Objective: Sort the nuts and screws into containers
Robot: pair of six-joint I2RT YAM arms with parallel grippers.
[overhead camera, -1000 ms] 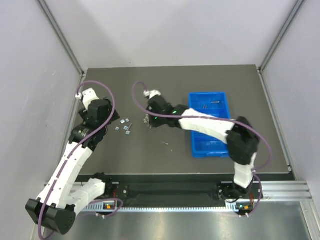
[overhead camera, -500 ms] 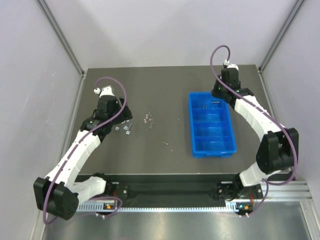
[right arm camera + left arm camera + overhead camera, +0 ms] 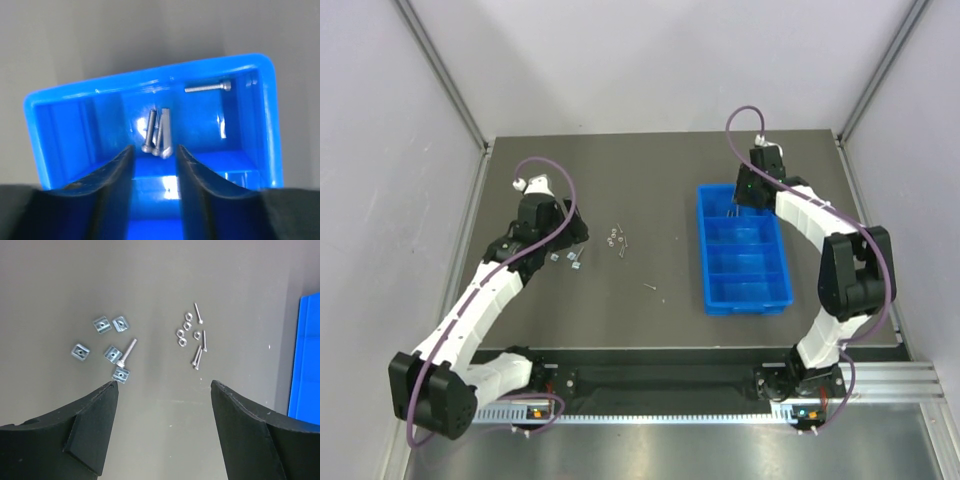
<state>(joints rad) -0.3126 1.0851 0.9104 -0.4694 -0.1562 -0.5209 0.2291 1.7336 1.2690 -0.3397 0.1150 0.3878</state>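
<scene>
The blue tray [image 3: 744,250] lies on the right of the table, its containers in a row. My right gripper [image 3: 741,198] hovers over its far compartment, open, nothing between the jaws [image 3: 155,150]. Two screws [image 3: 156,131] lie just beyond the tips in that compartment [image 3: 150,80], with a third screw [image 3: 207,87] by the back wall. My left gripper [image 3: 164,385] is wide open above the bare table. Ahead of it lie several square nuts [image 3: 113,353], a screw [image 3: 129,350], several hex nuts [image 3: 183,333] and more screws [image 3: 197,355]. From above, the left gripper [image 3: 570,238] is beside the square nuts [image 3: 570,258].
A lone screw [image 3: 649,288] lies on the dark table between the hardware cluster [image 3: 616,240] and the tray. The tray's edge [image 3: 306,360] shows at the right of the left wrist view. Grey walls and metal posts frame the table.
My right arm swung from the hardware in the middle to the tray's far compartment, and its jaws parted there. My left arm moved right toward the square nuts.
</scene>
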